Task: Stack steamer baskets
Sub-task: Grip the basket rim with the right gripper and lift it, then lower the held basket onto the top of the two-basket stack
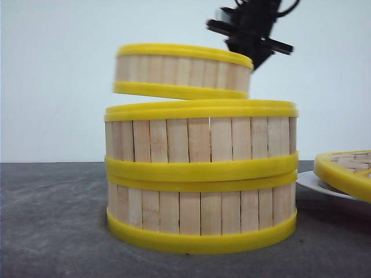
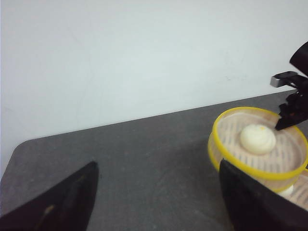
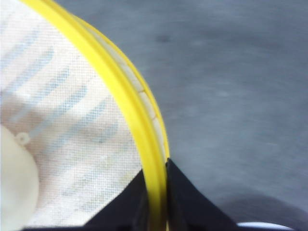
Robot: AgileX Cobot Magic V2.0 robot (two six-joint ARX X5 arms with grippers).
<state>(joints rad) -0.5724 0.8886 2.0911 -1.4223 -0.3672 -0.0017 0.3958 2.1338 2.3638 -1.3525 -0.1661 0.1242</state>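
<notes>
Out of the front view, our left gripper (image 2: pixel 154 202) hangs wide open, empty. Mid-frame, two round slat-walled, yellow-rimmed steamer baskets (image 1: pixel 201 179) sit stacked. Upper right, our right gripper (image 3: pixel 155 192) pinches the third basket's (image 1: pixel 182 70) rim, tilted above them, probably to set it down.

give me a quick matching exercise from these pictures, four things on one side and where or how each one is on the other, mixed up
1. third steamer basket
2. two stacked steamer baskets
3. woven lid
4. left pincer

A. open, holding nothing
B. on the table, one on the other
C. on the white plate
D. tilted in the air, rim pinched by the right pincer

Pairs: 1-D, 2-B, 3-C, 4-A
</notes>
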